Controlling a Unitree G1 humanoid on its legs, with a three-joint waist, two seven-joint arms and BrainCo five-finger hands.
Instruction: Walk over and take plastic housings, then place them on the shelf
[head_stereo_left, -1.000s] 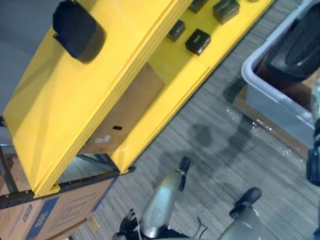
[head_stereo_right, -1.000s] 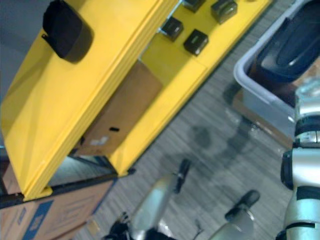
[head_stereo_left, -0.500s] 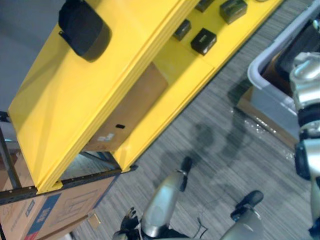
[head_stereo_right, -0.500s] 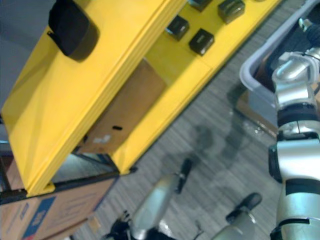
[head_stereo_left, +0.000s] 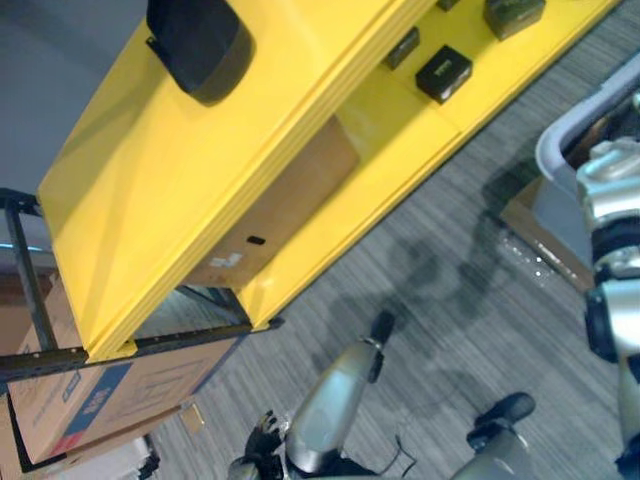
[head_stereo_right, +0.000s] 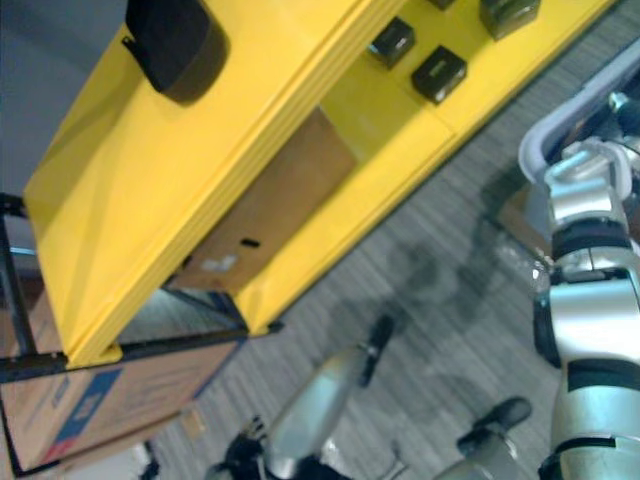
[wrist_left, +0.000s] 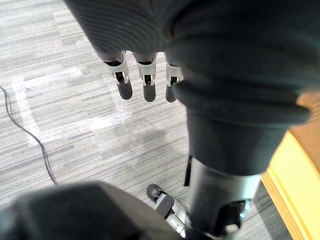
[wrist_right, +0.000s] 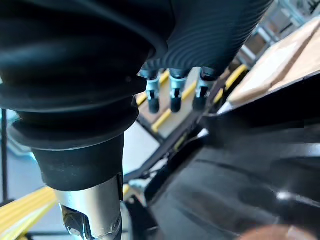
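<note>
Mostly a camera shift: the whole view has slid since the earlier frames, so the yellow shelf (head_stereo_left: 150, 200) and everything on it sit further toward the upper right of the view. The things themselves did not move.

One black plastic housing (head_stereo_left: 200, 45) lies on the shelf's top tier at its far left end, as before. The lower yellow tier (head_stereo_left: 390, 130) carries small black boxes (head_stereo_left: 443, 73) at the far right. A plain cardboard box (head_stereo_left: 290, 200) sits under the top tier, and a printed carton (head_stereo_left: 110, 395) stands below at near left.

The right arm (head_stereo_right: 590, 300) has come further into view at the right since a second ago and reaches toward the grey bin (head_stereo_right: 545, 135), which stands on the grey carpet (head_stereo_left: 440, 300) at far right. It is about where it was half a second ago.

In its wrist view the right hand (wrist_right: 173, 85) has its fingers straight and relaxed and holds nothing. It hangs just above a glossy black housing (wrist_right: 240, 175); whether it touches it, cannot tell.

The left hand (wrist_left: 145, 80) hangs over the carpet with fingers straight and holds nothing. White tape marks (wrist_left: 65, 100) show on the floor below it.
</note>
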